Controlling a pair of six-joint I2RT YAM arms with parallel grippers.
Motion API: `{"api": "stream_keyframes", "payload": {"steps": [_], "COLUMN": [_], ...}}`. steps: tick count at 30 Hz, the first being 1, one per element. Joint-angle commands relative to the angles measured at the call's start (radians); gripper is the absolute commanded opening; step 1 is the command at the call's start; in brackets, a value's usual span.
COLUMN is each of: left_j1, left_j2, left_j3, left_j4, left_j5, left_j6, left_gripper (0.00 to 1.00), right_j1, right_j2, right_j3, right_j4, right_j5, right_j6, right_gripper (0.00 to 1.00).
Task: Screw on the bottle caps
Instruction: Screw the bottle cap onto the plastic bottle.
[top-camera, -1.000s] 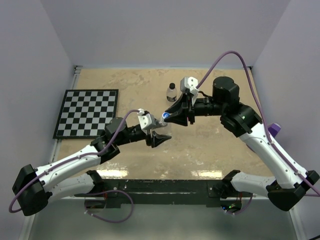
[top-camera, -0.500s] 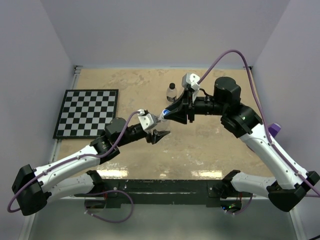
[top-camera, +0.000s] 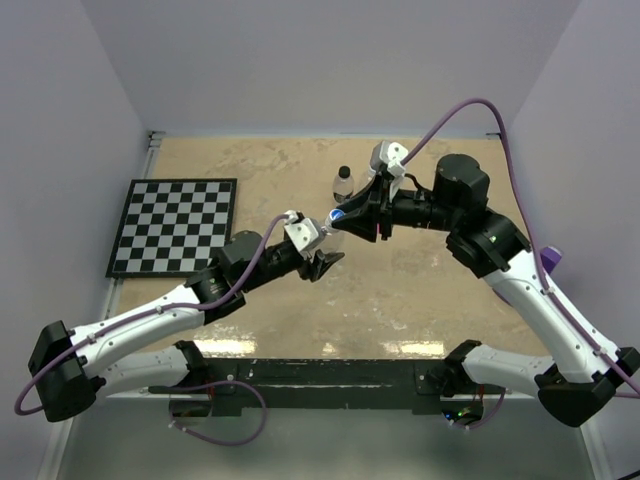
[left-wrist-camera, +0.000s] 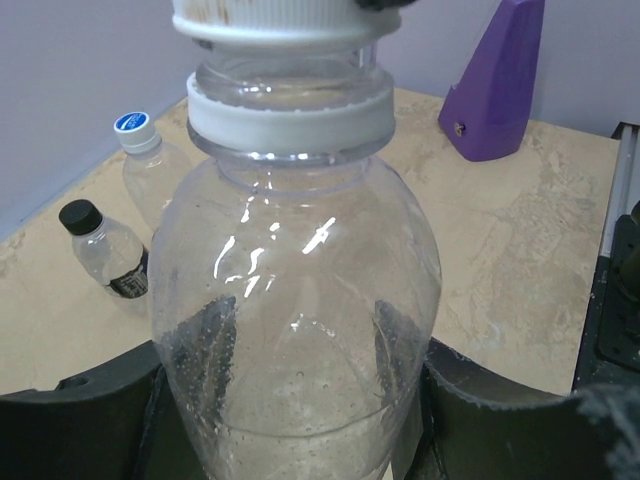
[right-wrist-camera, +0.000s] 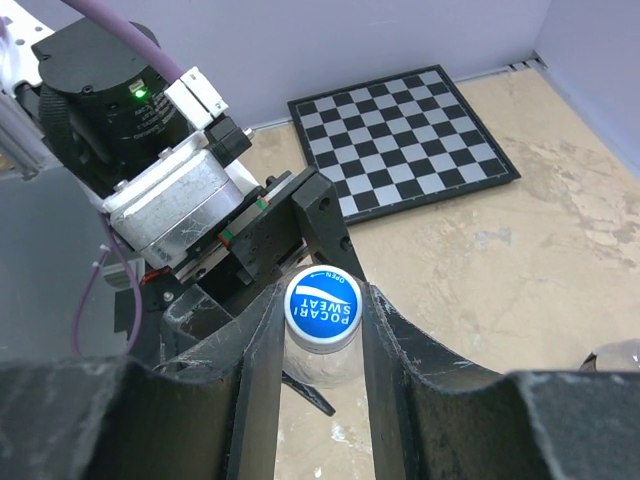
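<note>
Nearest the arm bases, the left tool (left-wrist-camera: 290, 405) is pressed in on the belly of a clear bottle (left-wrist-camera: 300, 290), holding it up off the worktop (top-camera: 420, 295) around the middle of the scene. Just past that, the right tool (top-camera: 340, 216) is pinching the blue cap (right-wrist-camera: 323, 308) from both sides. The cap sits on that bottle's neck, right above the white collar ring. Looks like the twisting step to me, though I can't tell how far the thread has caught. How I'd do it: get the right wrist's spin axis lined up with the neck and push lightly along it while turning. The left grip needs to be firm enough that the bottle doesn't spin along, but not so hard the thin plastic caves in. Let go and regrip instead of winding the wrist all the way round. Room-wise there's bare worktop near and to the right of the pair. The checkerboard mat (top-camera: 175, 225) is off to the left, well apart. Farther back a black-capped bottle (top-camera: 343, 185) stands near the right tool, with a blue-capped bottle (left-wrist-camera: 150, 165) beside it, so I'd avoid drifting that way. A purple wedge (left-wrist-camera: 495, 80) sits at the right edge, well apart.
</note>
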Motion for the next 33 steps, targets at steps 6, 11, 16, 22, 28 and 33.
{"api": "stream_keyframes", "payload": {"steps": [6, 11, 16, 22, 28, 33], "left_j1": [-0.027, -0.052, -0.079, -0.109, -0.112, -0.112], "left_j2": [-0.010, 0.003, 0.012, 0.007, 0.019, 0.027], "left_j3": [0.092, 0.089, 0.084, 0.046, 0.058, 0.054], "left_j4": [0.195, 0.217, 0.234, 0.312, 0.324, 0.306], "left_j5": [-0.157, -0.205, -0.245, -0.340, -0.361, -0.351], "left_j6": [-0.037, -0.034, -0.005, -0.017, -0.017, -0.026], "left_gripper": [0.00, 0.00, 0.00, 0.00, 0.00, 0.00], "right_j1": [0.009, 0.012, 0.013, 0.015, 0.024, 0.024], "right_j2": [0.023, 0.020, 0.025, 0.022, 0.022, 0.013], "right_j3": [-0.041, -0.047, -0.053, -0.070, -0.078, -0.055], "right_j4": [-0.097, -0.085, -0.071, -0.040, -0.036, -0.028], "right_j5": [0.059, 0.086, 0.117, 0.165, 0.165, 0.175], "right_j6": [0.048, 0.074, 0.108, 0.150, 0.156, 0.154], "right_gripper": [0.17, 0.17, 0.18, 0.17, 0.23, 0.39]}}
